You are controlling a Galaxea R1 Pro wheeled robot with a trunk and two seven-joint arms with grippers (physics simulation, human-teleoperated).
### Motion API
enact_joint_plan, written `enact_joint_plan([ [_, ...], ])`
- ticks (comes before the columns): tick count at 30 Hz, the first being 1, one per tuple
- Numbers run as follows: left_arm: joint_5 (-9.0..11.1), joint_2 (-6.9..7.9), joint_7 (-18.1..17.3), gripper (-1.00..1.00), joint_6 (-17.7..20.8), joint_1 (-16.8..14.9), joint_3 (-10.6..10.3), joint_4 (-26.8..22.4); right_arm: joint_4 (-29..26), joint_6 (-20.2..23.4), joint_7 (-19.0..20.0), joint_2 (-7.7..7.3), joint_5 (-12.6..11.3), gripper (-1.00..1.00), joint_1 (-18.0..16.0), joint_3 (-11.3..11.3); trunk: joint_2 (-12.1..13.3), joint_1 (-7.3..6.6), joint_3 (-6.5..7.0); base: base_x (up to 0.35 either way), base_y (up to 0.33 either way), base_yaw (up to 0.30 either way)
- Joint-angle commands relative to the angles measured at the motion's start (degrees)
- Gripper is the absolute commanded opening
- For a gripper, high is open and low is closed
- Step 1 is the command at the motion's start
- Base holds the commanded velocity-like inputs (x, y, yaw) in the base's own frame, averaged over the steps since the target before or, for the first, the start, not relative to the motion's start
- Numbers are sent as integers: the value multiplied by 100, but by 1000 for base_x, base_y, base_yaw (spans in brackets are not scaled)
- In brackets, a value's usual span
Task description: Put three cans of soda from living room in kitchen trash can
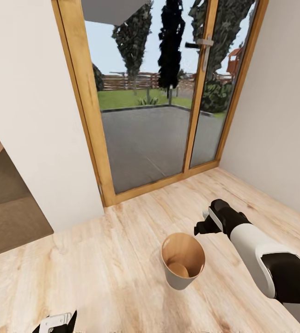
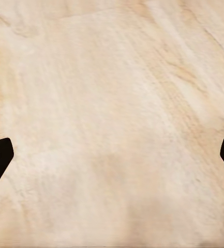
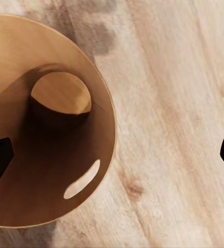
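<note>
Bin on a pale wood floor (image 1: 99, 277): we see the tash can (image 1: 183, 267) standing upright near the middle, with no cans visible inside. Our right gripper (image 1: 206, 226) hovers just right of and above its rim, jaws wide apart, holding nothing. Our left gripper (image 1: 57, 323) hangs near left, jaws also spread. Wood-framed glass doors (image 1: 154, 101) stand far ahead.

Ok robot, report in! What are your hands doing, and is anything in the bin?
Both grippers open, empty: right gripper above the bin's edge, left gripper low over the floor. Bin upright, no cans visible inside. Nothing in the way.
</note>
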Motion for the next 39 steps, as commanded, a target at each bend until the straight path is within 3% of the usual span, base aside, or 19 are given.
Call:
enact_joint_plan([
  [1, 0, 0, 0, 100, 0, -1, 0, 0, 0, 0, 1, 0, 0, 100, 0, 0, -2, 2, -23, 0, 0, 0],
  [12, 0, -1, 0, 100, 0, 3, 0, -2, 0, 0, -2, -2, 0, 100, 0, 6, -17, 31, -267, 0, 0, 0],
  [32, 20, 19, -3, 100, 24, -4, 0, -61, 0, 0, 5, 9, -2, 100, 0, 12, -17, 31, -267, 0, 0, 0],
  [37, 27, 28, 2, 100, 305, -31, 0, -285, 0, 0, 14, 28, -5, 100, 0, 16, -17, 31, -267, 0, 0, 0],
  [39, 31, 76, 7, 100, 871, -267, 3, -526, 0, 0, 15, 39, -7, 100, 0, 17, -17, 31, -267, 0, 0, 0],
])
